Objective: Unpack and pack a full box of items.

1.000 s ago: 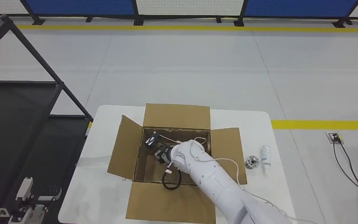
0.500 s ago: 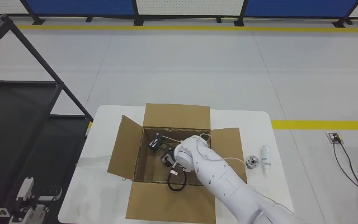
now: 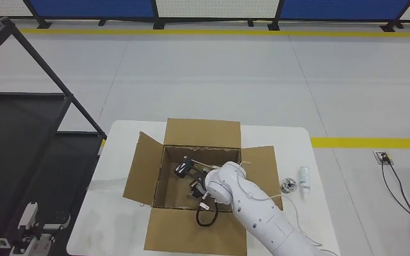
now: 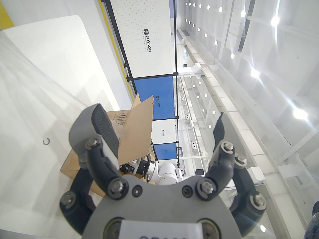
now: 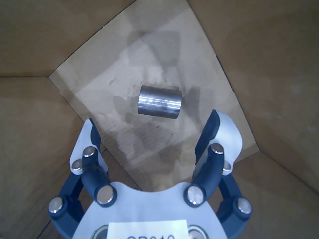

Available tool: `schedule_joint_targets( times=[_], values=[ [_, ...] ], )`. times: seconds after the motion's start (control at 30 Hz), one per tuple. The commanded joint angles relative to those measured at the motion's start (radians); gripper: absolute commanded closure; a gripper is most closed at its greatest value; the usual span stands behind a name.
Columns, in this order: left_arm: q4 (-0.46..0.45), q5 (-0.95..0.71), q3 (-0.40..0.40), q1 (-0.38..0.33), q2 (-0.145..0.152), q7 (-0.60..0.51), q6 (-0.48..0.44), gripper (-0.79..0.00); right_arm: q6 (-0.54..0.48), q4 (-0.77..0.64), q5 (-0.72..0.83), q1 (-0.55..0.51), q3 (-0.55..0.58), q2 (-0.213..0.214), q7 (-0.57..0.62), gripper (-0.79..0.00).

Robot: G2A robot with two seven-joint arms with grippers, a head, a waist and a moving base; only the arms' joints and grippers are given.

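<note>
An open cardboard box (image 3: 202, 133) stands on the white table (image 3: 122, 185) with its flaps spread. My right gripper (image 3: 182, 168) is down inside it. In the right wrist view a short metal cylinder (image 5: 159, 102) lies on its side on the box floor. The right gripper (image 5: 151, 123) hangs open just above and short of it, touching nothing. My left gripper (image 4: 159, 115) is open and holds nothing. It sits above table height beside the table, tilted upward, and the box (image 4: 135, 135) is some way beyond it.
To the right of the box lie a small round metal part (image 3: 287, 185) and a white bottle (image 3: 304, 177). A black frame rack (image 3: 38, 147) stands left of the table. A small C-shaped ring (image 4: 46, 141) lies on the table.
The right arm has swung to the right, carrying its gripper a little towards the middle of the box. The box and the items beside it have not moved.
</note>
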Motion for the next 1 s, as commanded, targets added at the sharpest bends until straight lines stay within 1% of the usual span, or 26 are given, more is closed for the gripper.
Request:
schedule_joint_targets(
  times=[0.0, 0.07, 0.17, 0.27, 0.33, 0.37, 0.43, 0.47, 0.53, 0.57, 0.63, 0.7, 0.83, 0.97],
  values=[
    [0.001, -0.001, 0.000, -0.002, 0.000, 0.000, 0.001, -0.785, 0.018, -0.003, -0.011, -0.007, 0.003, 0.001, -0.002, -0.686],
    [0.002, -0.002, 0.000, -0.003, 0.000, 0.000, 0.002, -0.785, 0.041, 0.007, -0.023, -0.009, 0.002, -0.001, -0.006, -0.671],
    [0.003, -0.003, 0.000, -0.005, 0.000, 0.002, 0.004, -0.785, 0.038, 0.041, -0.007, 0.000, -0.003, -0.009, -0.008, -0.702],
    [0.004, -0.002, 0.001, -0.008, 0.001, 0.002, 0.005, -0.785, 0.049, 0.090, 0.000, 0.015, -0.013, -0.020, -0.012, -0.662],
    [0.005, -0.001, 0.001, -0.009, 0.001, 0.002, 0.006, -0.785, 0.050, 0.116, 0.009, 0.027, -0.022, -0.029, -0.007, -0.671],
    [0.005, -0.001, 0.001, -0.009, 0.001, 0.002, 0.006, -0.785, 0.049, 0.126, 0.012, 0.033, -0.026, -0.033, -0.007, -0.643],
    [0.005, 0.000, 0.003, -0.010, 0.001, 0.002, 0.006, -0.785, 0.039, 0.149, 0.028, 0.042, -0.031, -0.040, 0.013, -0.422],
    [0.005, 0.000, 0.003, -0.011, 0.001, 0.003, 0.006, -0.785, 0.039, 0.160, 0.033, 0.051, -0.031, -0.043, 0.026, -0.385],
    [0.005, 0.002, 0.006, -0.011, 0.000, 0.004, 0.004, -0.785, 0.040, 0.176, 0.042, 0.059, -0.034, -0.049, 0.036, -0.339],
    [0.006, 0.002, 0.007, -0.012, 0.000, 0.005, 0.003, -0.785, 0.042, 0.182, 0.044, 0.063, -0.035, -0.052, 0.040, -0.271],
    [0.006, 0.000, 0.008, -0.012, 0.000, 0.006, 0.003, -0.785, 0.038, 0.193, 0.051, 0.068, -0.035, -0.056, 0.042, -0.185],
    [0.007, -0.001, 0.009, -0.012, 0.000, 0.008, 0.003, -0.785, 0.032, 0.199, 0.055, 0.072, -0.035, -0.058, 0.042, -0.154],
    [0.009, -0.003, 0.008, -0.009, -0.001, 0.010, 0.000, -0.785, 0.046, 0.197, 0.048, 0.076, -0.028, -0.060, 0.023, 0.000],
    [0.009, -0.008, 0.004, -0.007, -0.001, 0.009, -0.004, -0.785, 0.047, 0.132, 0.029, 0.057, 0.002, -0.047, -0.039, 0.000]
  ],
)
